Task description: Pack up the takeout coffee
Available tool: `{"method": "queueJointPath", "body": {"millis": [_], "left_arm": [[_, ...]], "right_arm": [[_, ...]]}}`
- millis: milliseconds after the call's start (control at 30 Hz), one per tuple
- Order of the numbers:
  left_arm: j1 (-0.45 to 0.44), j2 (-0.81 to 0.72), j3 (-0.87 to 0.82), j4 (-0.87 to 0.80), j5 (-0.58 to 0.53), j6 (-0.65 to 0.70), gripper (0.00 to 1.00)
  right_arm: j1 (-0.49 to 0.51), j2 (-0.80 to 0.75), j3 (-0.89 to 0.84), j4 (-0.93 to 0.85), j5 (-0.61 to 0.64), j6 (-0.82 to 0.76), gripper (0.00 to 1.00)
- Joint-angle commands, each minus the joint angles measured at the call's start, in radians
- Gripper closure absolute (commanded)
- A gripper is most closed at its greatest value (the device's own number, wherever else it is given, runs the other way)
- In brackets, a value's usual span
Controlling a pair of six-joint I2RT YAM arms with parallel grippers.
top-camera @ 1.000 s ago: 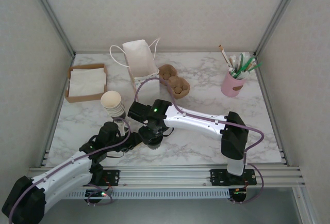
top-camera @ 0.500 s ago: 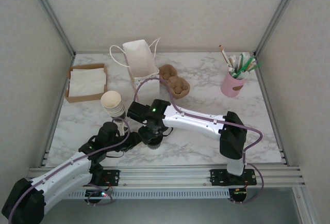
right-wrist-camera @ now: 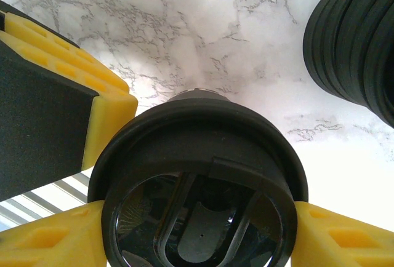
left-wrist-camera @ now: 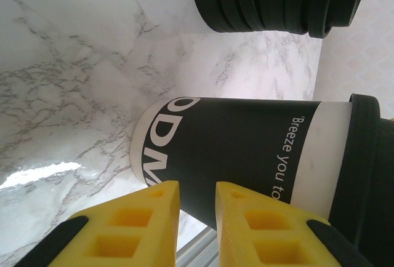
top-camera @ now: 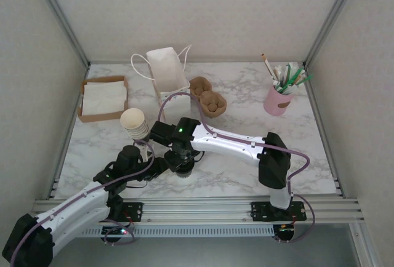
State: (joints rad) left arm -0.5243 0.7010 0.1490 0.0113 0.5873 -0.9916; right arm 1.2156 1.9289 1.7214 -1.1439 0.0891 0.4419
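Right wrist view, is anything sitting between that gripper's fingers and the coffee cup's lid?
Nothing visible. The right gripper has a yellow finger on each side of the coffee cup's black lid, both against its rim. The stack of black lids stands apart, at the upper right of that view.

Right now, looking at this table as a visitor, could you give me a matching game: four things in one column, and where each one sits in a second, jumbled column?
Things:
1. lidded coffee cup
2. white paper bag
3. pink cup
4. napkin tray

Places:
A. back right
B. along the left edge
C. near the front, between the right arm's jaws
D. at the back, left of centre

Pairs: 1-C, 2-D, 3-A, 4-B
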Motion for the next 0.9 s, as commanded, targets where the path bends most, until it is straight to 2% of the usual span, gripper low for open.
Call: {"method": "queueJointPath", "body": {"millis": [0,300,867], "left_arm": [[0.012,-0.019,0.027,-0.018,-0.009,0.021,0.77],[0.015,-0.032,0.053,-0.042,-0.013,0.028,0.73],[0.018,-0.035,0.078,-0.066,-0.026,0.033,0.72]], "right_arm": [[0.004,0.129,-0.065,-0.027,-0.007,0.019,0.33],[0.004,0.096,-0.028,-0.047,0.006,0.017,0.33],[-0.007,0.027,0.032,-0.03,-0.014,-0.006,0.18]]}}
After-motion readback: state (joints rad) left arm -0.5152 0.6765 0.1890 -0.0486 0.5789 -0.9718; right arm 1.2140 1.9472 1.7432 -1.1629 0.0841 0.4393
